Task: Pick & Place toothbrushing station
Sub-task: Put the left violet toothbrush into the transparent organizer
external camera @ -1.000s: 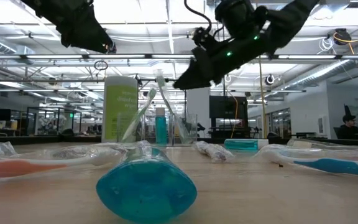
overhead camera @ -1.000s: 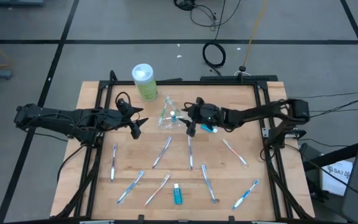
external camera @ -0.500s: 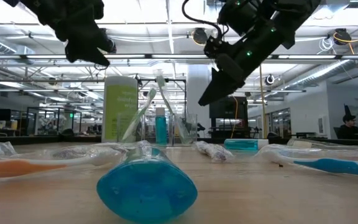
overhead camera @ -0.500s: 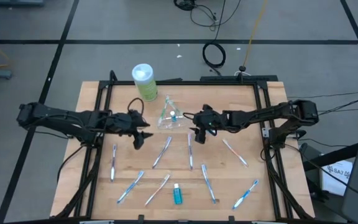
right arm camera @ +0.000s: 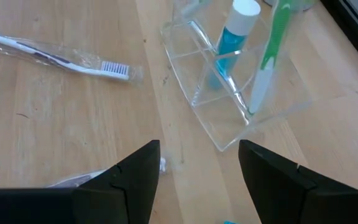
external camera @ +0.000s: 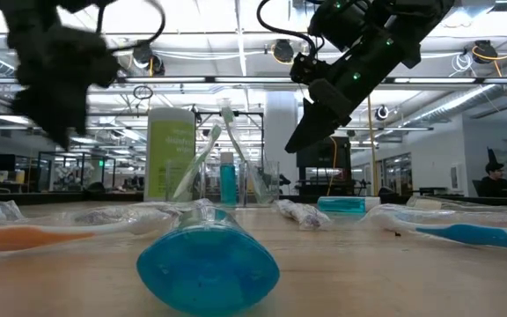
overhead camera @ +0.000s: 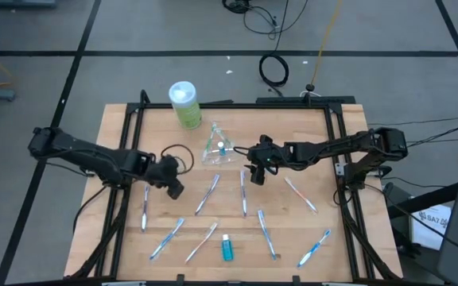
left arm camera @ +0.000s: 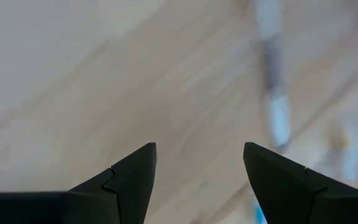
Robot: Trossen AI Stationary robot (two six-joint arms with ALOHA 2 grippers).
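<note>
**Both claws open and empty above the bench**

Wooden bench (overhead camera: 293, 226) under both arms, strewn with wrapped toothbrushes. Largest thing on it: a green bottle (overhead camera: 185, 104) with a white cap, upright at the far edge, well beyond the left claw and off to the far left of the right claw.

Next in size, a clear holder (overhead camera: 217, 148) just left of the right claw and slightly beyond it, well apart from the left claw on its far right. Inside, seen from the right wrist: a blue tube (right arm camera: 232, 38) with a white cap in one compartment, a green toothbrush (right arm camera: 270, 55) standing tilted in the next.

Left claw (overhead camera: 174, 188) over the left half of the bench, fingers (left arm camera: 126, 180) spread wide, nothing between them, only blurred wood and a blurred toothbrush ahead. Just to its left on the bench, a wrapped toothbrush (overhead camera: 145, 206) lying lengthwise; to its right, another (overhead camera: 207, 194) lying aslant.

Right claw (overhead camera: 254, 175) near the bench's middle, raised off the surface in the low view (external camera: 304, 132), fingers (right arm camera: 132, 180) likewise wide apart and holding nothing. Directly beside it on the left, a wrapped toothbrush (overhead camera: 243, 193); to its right, a further one (overhead camera: 300, 194) lying aslant. Ahead of it in the wrist view, a wrapped toothbrush with white bristles (right arm camera: 61, 57) flat on the wood.

Smallest: a blue tube (overhead camera: 227, 249) lying at the near edge, nearer than both claws, between them.
</note>
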